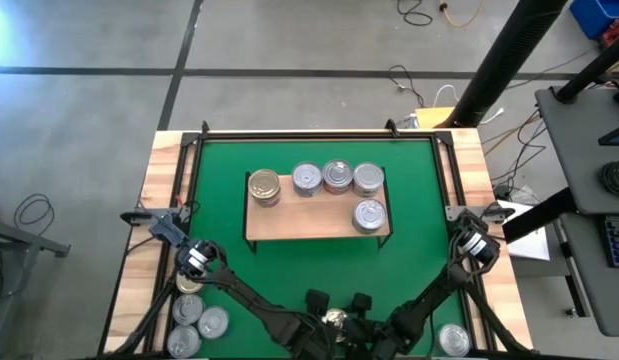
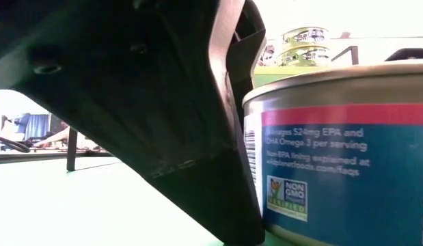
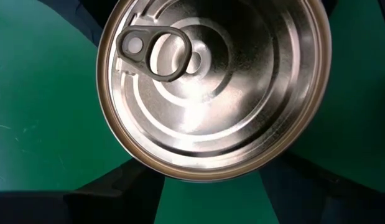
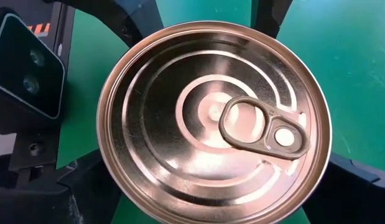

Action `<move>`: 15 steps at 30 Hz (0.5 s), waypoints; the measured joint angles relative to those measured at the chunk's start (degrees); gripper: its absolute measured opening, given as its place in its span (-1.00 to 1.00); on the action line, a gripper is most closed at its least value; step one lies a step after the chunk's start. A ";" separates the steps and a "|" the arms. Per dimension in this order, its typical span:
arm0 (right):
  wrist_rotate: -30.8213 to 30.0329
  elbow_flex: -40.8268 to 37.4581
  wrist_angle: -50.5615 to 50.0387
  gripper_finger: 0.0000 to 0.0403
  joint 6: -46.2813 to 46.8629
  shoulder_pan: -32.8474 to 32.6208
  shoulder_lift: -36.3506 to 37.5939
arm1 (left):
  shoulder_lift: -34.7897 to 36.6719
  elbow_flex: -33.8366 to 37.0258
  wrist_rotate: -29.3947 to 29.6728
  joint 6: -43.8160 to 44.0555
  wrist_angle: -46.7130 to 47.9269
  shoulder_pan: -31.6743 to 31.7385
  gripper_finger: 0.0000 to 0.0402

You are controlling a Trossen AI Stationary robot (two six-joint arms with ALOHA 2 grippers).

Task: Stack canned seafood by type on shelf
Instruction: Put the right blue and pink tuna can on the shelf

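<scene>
A gold-toned tin (image 1: 334,318) stands on the green mat at the middle of the near edge. Its blue label (image 2: 334,164) fills the right part of the low view. Both arms reach in over it, pointing down: my left gripper (image 1: 317,300) and my right gripper (image 1: 357,300). Each wrist view looks down on a pull-tab lid (image 3: 211,81) (image 4: 214,118), with that arm's dark fingers (image 3: 111,186) (image 4: 86,186) spread at either side of the rim. The wooden shelf (image 1: 309,222) carries one gold tin (image 1: 264,187) on its left part and several silver tins (image 1: 337,177) on its right part. My left gripper straddles the tin from above, but the lid's rim (image 3: 142,163) hides the fingertips, so I cannot tell whether they touch its wall. My right gripper straddles it the same way, its fingertips also hidden by the rim (image 4: 114,155). In the low view one dark finger (image 2: 225,137) stands against the tin's left wall; whose it is cannot be told.
Several loose silver tins (image 1: 194,315) lie at the near left corner of the mat and one (image 1: 452,338) at the near right corner. The low camera's housing (image 4: 27,62) sits close beside the central tin. Bare mat lies between the shelf and the grippers.
</scene>
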State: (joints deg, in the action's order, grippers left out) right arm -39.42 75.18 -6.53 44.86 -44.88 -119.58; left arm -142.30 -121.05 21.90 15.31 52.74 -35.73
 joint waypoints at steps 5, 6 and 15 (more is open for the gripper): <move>1.81 0.00 0.58 0.96 1.51 0.95 -0.01 | 0.02 0.02 -1.27 -1.60 -0.16 0.26 0.15; 2.40 0.00 0.80 0.97 1.37 1.18 -0.01 | 0.04 0.02 -1.51 -1.76 -0.20 0.29 0.15; 4.55 -0.02 2.05 0.98 -1.48 2.64 0.01 | 0.07 0.42 -1.28 -1.91 -0.90 0.29 0.15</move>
State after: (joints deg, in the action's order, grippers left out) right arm -34.87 75.16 -4.48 43.38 -42.24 -119.57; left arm -142.23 -120.63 20.62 13.40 51.84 -35.44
